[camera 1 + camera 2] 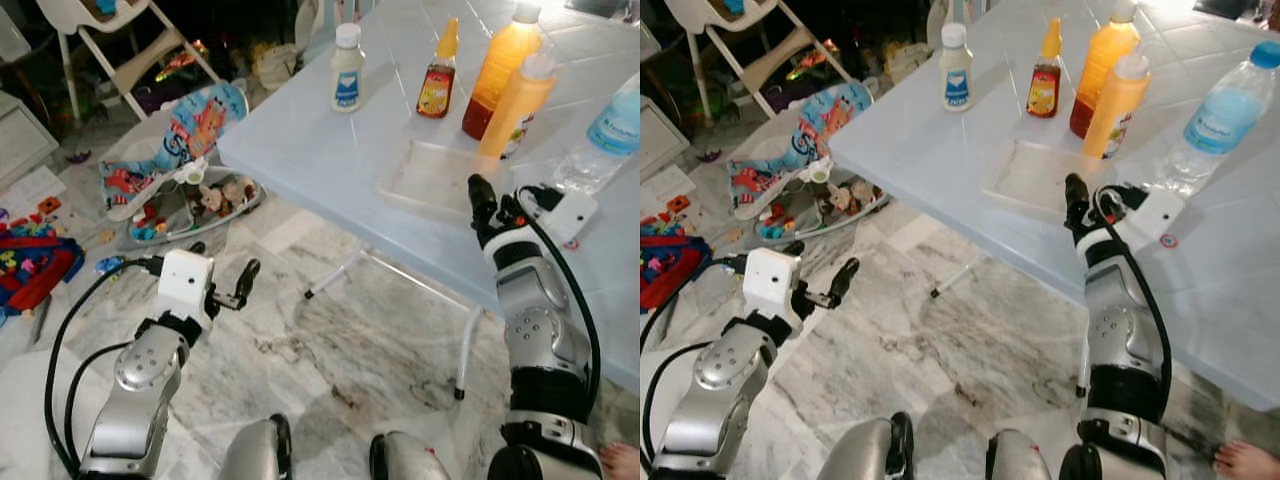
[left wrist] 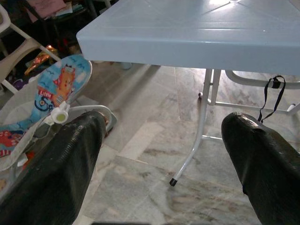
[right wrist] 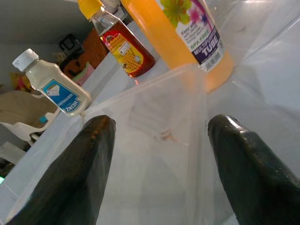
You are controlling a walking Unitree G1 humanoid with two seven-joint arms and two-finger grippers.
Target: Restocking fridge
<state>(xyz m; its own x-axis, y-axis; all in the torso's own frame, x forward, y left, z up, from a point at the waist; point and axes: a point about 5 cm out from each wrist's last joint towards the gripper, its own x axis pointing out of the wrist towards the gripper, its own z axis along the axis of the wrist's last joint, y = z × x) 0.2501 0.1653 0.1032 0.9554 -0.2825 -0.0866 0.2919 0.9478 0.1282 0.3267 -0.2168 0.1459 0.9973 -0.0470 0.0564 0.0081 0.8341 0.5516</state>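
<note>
Two tools spread wide, grasping nothing.
The right tool (image 3: 157, 164) faces a clear tray (image 1: 430, 178) on the tabletop (image 1: 300, 140); the white bottle (image 3: 54, 84) reads Heinz (other labels illegible); the left tool (image 2: 159, 164) hangs low.

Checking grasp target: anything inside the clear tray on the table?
The clear tray looks empty apart from a small reddish speck on its floor. The right end effector, open, is at its near rim, and its fingers hide part of the floor.
</note>
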